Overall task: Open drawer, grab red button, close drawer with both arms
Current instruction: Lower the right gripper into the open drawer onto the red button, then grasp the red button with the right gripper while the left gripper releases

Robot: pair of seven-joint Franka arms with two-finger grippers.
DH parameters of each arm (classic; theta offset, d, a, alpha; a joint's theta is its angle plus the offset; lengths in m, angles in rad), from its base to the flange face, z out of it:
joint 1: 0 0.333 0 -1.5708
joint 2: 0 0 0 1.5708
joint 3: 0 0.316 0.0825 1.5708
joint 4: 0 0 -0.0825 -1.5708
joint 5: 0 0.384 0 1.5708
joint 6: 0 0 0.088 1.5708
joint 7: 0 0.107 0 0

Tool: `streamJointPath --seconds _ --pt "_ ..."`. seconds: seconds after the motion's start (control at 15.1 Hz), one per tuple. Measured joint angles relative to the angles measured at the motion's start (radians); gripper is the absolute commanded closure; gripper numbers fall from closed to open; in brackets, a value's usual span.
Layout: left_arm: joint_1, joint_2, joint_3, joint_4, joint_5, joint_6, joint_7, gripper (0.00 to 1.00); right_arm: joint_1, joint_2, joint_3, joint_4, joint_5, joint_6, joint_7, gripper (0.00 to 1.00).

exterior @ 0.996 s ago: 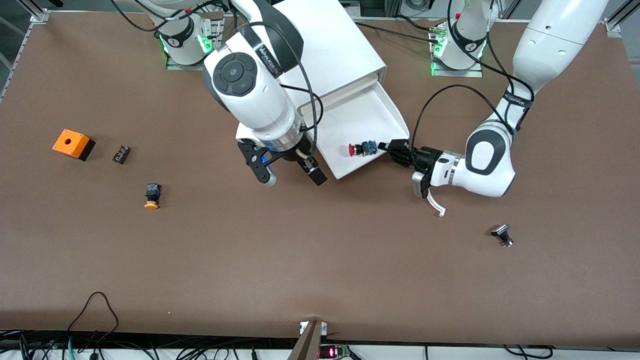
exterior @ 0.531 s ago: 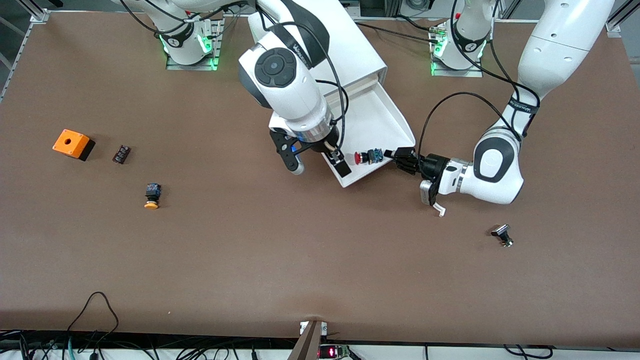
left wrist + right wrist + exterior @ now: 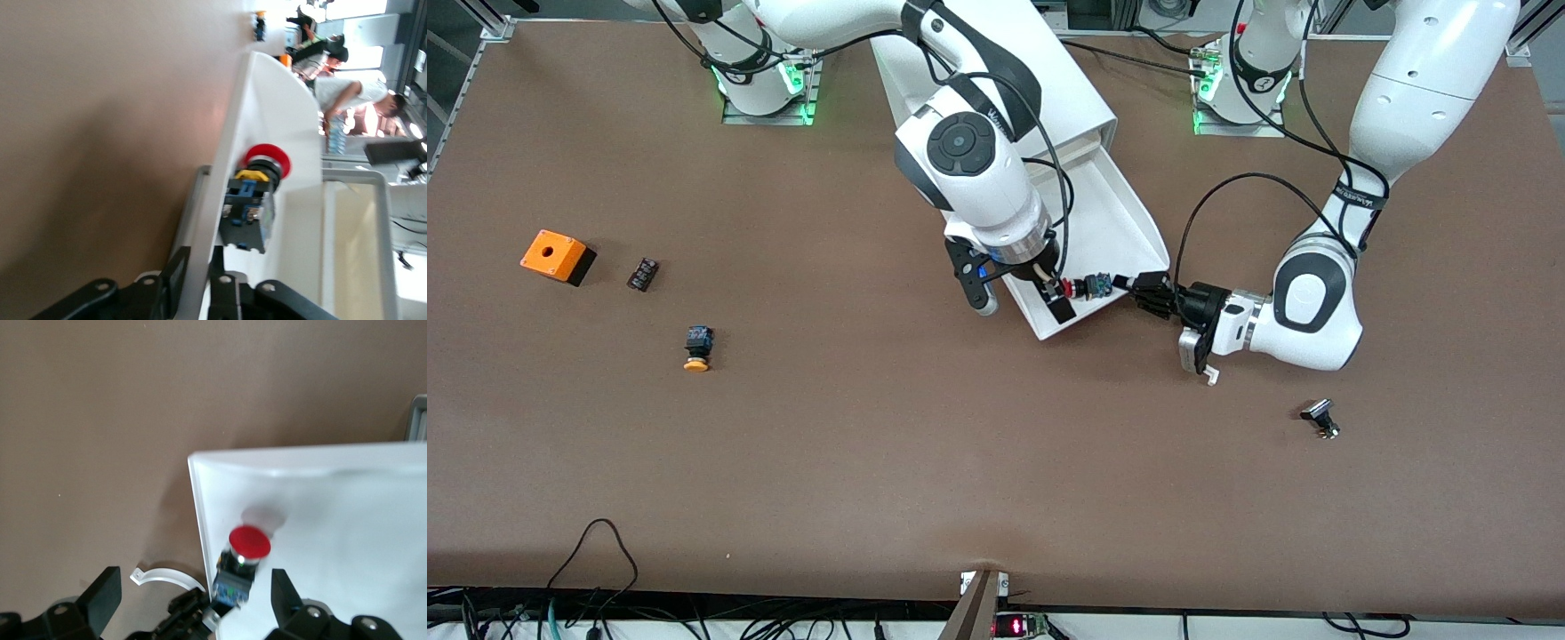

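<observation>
Drawer [image 3: 1116, 233] first: the shallow white plastic tray is pulled out of the white boxy cabinet [image 3: 1040, 84], and its plain front points toward the front camera. Inside it, close to the front wall, lies the small push button [image 3: 1083, 287] with a round red cap and a black and blue-green body. It lies on its side. The red cap points toward the right arm's end of the table.

The right gripper [image 3: 1021, 304] hangs over the front corner of the drawer. Its two black fingers are spread wide apart. One finger is over the brown table [image 3: 871, 462] just outside the drawer, and the other is over the drawer, right by the red cap. In the right wrist view the button [image 3: 241, 568] sits between the two fingers [image 3: 283, 592], and nothing is pinched yet.

The left gripper [image 3: 1138, 284] is down low at the drawer's front wall, at the corner toward the left arm's end. Its fingers sit one on each side of the thin white wall, very near each other. It looks like they pinch the wall, but the fingers [image 3: 175, 279] are partly cut off in the left wrist view, so that is not sure.

Toward the right arm's end of the table sit an orange box with a hole [image 3: 557, 256], a small dark flat part [image 3: 643, 273] and a button with a yellow-orange cap [image 3: 697, 348]. A small black and silver part [image 3: 1320, 418] lies near the left arm.
</observation>
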Motion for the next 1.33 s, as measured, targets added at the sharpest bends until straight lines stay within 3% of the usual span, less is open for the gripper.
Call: streamJointPath --seconds 0.27,0.4,1.0,1.2,1.33 --pt "0.003 -0.002 0.011 0.025 0.020 0.005 -0.065 0.00 0.033 0.036 -0.001 0.010 0.000 0.039 0.032 0.01" --pt "0.004 -0.008 0.014 0.071 0.083 -0.038 -0.158 0.00 0.053 0.060 -0.002 0.011 0.000 0.057 0.056 0.01" --pt "0.054 -0.038 0.022 0.397 0.617 -0.368 -0.588 0.00 0.074 0.121 -0.003 0.017 0.000 0.129 0.128 0.01" --pt "0.056 -0.059 0.022 0.482 0.776 -0.448 -0.632 0.00 0.075 0.139 -0.003 0.017 0.000 0.158 0.149 0.08" --pt "0.056 -0.093 0.022 0.505 0.871 -0.463 -0.653 0.00 0.076 0.147 -0.002 0.017 0.000 0.174 0.161 0.24"
